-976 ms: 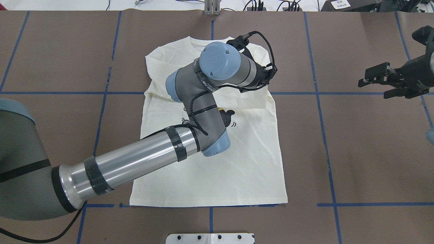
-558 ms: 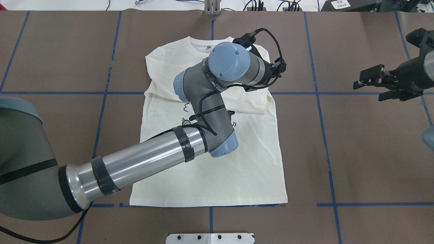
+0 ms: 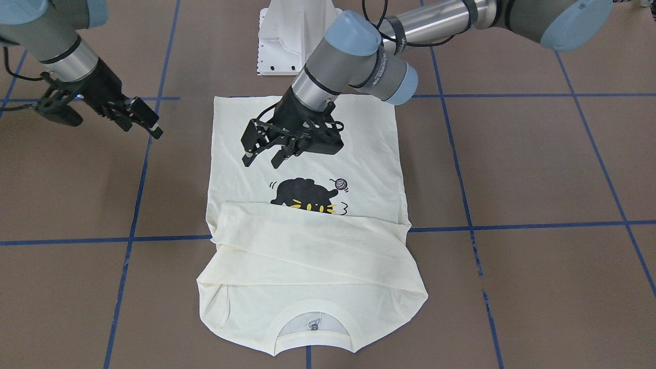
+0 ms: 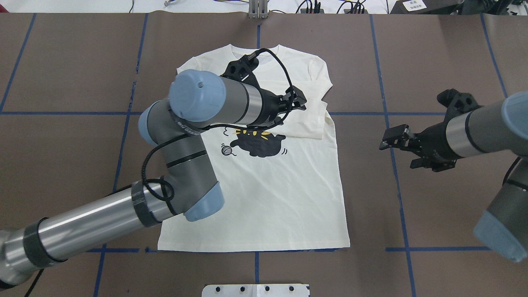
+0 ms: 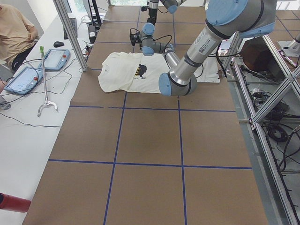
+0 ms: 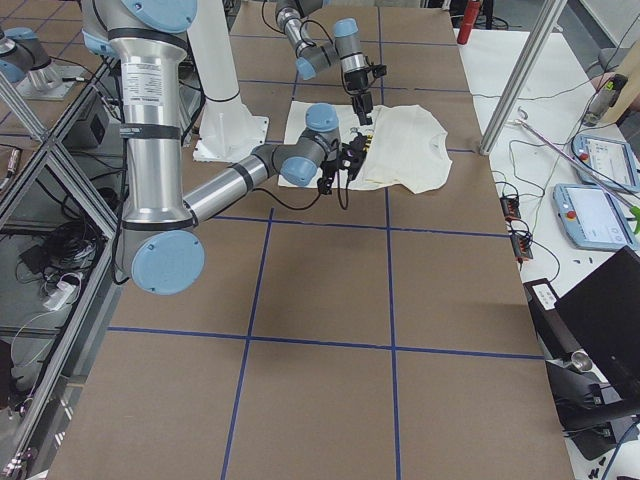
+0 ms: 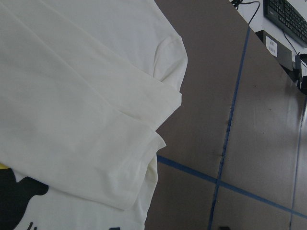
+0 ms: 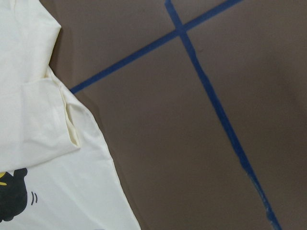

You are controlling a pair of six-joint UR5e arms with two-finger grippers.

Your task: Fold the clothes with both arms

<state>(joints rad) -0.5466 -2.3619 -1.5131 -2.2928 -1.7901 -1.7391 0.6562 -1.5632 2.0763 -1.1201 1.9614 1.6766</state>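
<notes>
Left claw (image 3: 261,160): jaws open, empty, suspended above the T-shirt (image 4: 268,194). The shirt lies flat on the counter (image 4: 453,206), print side up. The cat print (image 3: 307,195) sits just ahead of this claw's fingertips, with the folded sleeve (image 3: 307,241) beyond it. Right claw (image 3: 143,123): jaws open, empty, over the counter, apart from the shirt's side edge.

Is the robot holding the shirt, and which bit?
Nothing is held. The left tool hangs open above the shirt; the right tool is open beside it.
</notes>
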